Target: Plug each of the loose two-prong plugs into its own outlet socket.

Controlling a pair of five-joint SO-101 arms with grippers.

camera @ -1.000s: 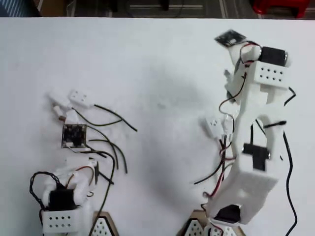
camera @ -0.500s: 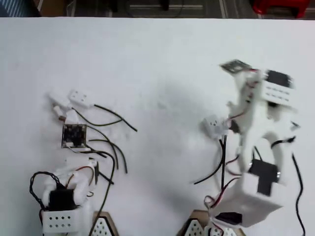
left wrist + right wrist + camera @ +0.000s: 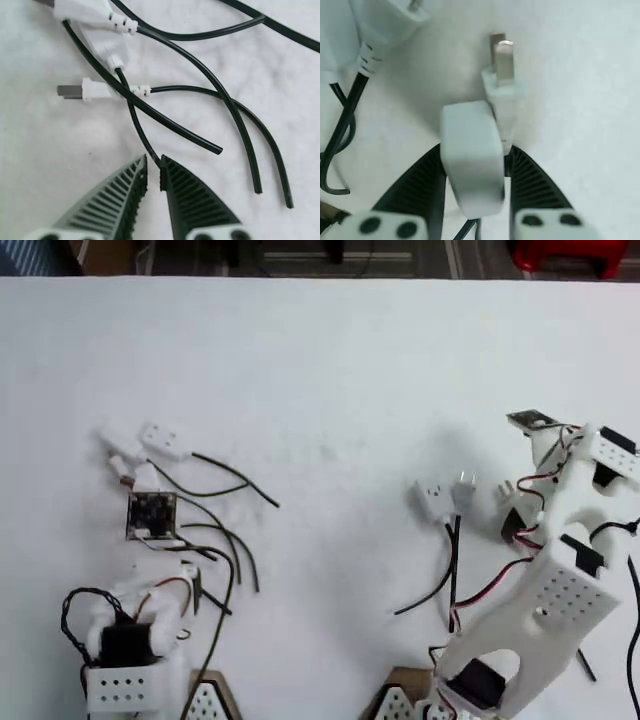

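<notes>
White cloth covers the table [image 3: 320, 350], and as far as you can see nothing on it is plugged in yet. Your right gripper [image 3: 476, 150] has its jaws closed onto a white cord end [image 3: 470, 170]. I cannot tell whether that piece is a plug or a socket. Just past the tips, lying against the held piece, is a plug [image 3: 502, 85] with both prongs bare. Off beyond one jaw sits another white piece [image 3: 387, 20] on its own cord.

Your left gripper [image 3: 153, 164] is all but closed, with only a slit between the jaws. A black cord [image 3: 134, 117] runs right up to the tips, and I cannot tell whether it is pinched or merely lies under them. Ahead of those jaws lies a second plug [image 3: 90, 91], prongs bare too, with cords crossing its neck. Another plug [image 3: 165, 440] lies further out, apart from it. I judge that every plug has yet to be seated.

Ahead of the right jaws the cloth is bare and wide and the far table edge is well away, so you have space to line things up there. Ahead of the left jaws the cords overlap and their loose ends trail. Expect snagging there, and lift clear before you swing sideways.
</notes>
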